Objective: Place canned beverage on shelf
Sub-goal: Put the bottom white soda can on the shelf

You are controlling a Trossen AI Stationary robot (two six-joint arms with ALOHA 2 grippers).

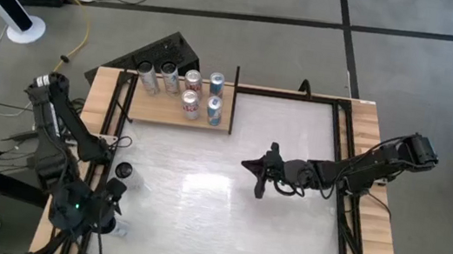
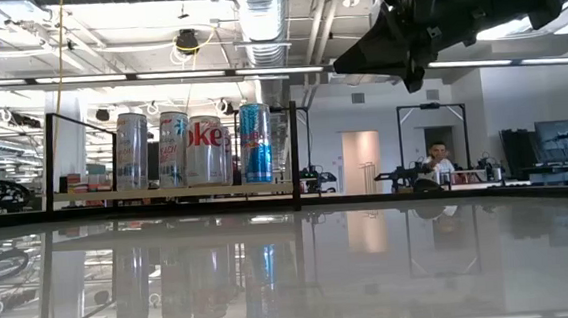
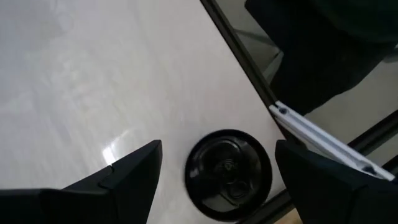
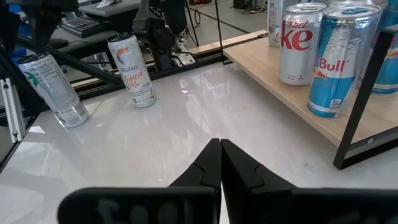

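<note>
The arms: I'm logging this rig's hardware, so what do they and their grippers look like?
Both arms are dark, jointed links with loose black cables. The left gripper has two broad, flat black fingers; the right gripper has black fingers tapering to pointed tips. A small green light shows on the left arm.

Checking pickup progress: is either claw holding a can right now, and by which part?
Nothing is held. The left claw stands open above the black can top; the right claw is shut and empty over the table.

The left end effector (image 1: 119, 192) hangs low at the table's near-left corner, fingers (image 3: 134, 171) spread wide apart. The right end effector (image 1: 257, 173) reaches mid-table, fingers pressed together.
</note>
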